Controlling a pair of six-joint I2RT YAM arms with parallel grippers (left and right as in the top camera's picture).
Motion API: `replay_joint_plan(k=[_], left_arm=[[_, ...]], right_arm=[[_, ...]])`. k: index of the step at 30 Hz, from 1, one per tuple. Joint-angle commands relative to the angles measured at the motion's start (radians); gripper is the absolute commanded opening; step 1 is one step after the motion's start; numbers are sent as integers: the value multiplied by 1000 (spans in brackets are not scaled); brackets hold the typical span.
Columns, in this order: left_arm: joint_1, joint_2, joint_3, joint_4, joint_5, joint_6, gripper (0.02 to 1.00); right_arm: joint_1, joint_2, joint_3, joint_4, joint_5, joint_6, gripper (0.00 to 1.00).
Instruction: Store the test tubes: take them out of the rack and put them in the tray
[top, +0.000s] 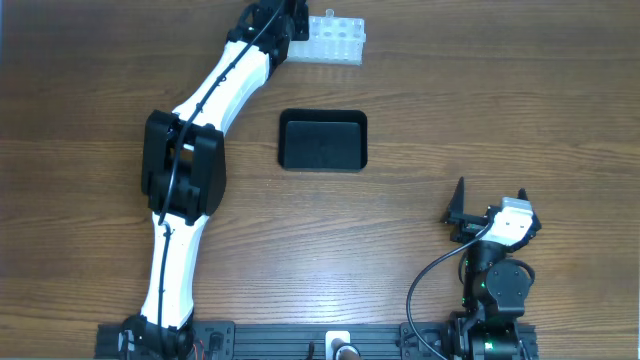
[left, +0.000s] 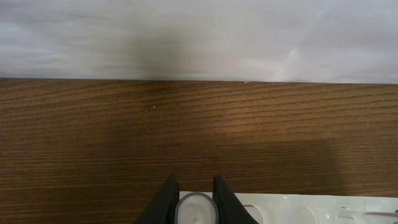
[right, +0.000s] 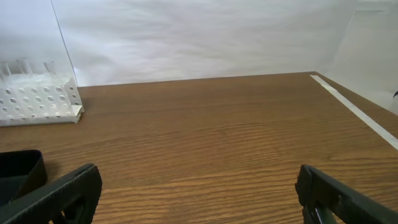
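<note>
Looking through my left wrist camera, I saw the left gripper (left: 195, 183) clamped on a test tube (left: 198, 208) standing in the rack (top: 335, 40), beyond the tray (top: 323, 140); the right gripper (right: 199, 177) sat near its base, fingers (right: 62, 193) wide apart.

You had a wooden table (top: 500, 120) under the arms, brown with a clear grain and a smooth, low-sheen finish. The rack (top: 335, 40) looked like frosted, see-through plastic, and the tube (left: 196, 210) was clear with a smooth rim. Your tray (top: 283, 140) was matt black plastic. The left arm (top: 225, 85) wore glossy white shells with black joints. The fingers (right: 62, 193) of the right gripper (right: 199, 174) were matt black.
</note>
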Motion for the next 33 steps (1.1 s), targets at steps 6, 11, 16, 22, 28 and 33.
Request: replay_joint_plan(k=[6,11,16,22,28,33], left_arm=[[-4,1,23,12,11,0,108],[-4,-87,23,12,9,34,97],[-4,-220,23,12,-1,97,73],[-9,-394,23,-11,-1,166,69],[-65,-486,23,-461,18,-15,38],[-118,-434,11,-785,18,-235,42]], right_arm=[[0,-10,-6,-1,10,3,993],[0,-10,-6,-1,10,3,991],[0,-10,-6,-1,10,3,993],[0,-10,-6,-1,10,3,991],[0,-10,-6,-1,10,3,991],[0,-10,-6,-1,10,3,993]])
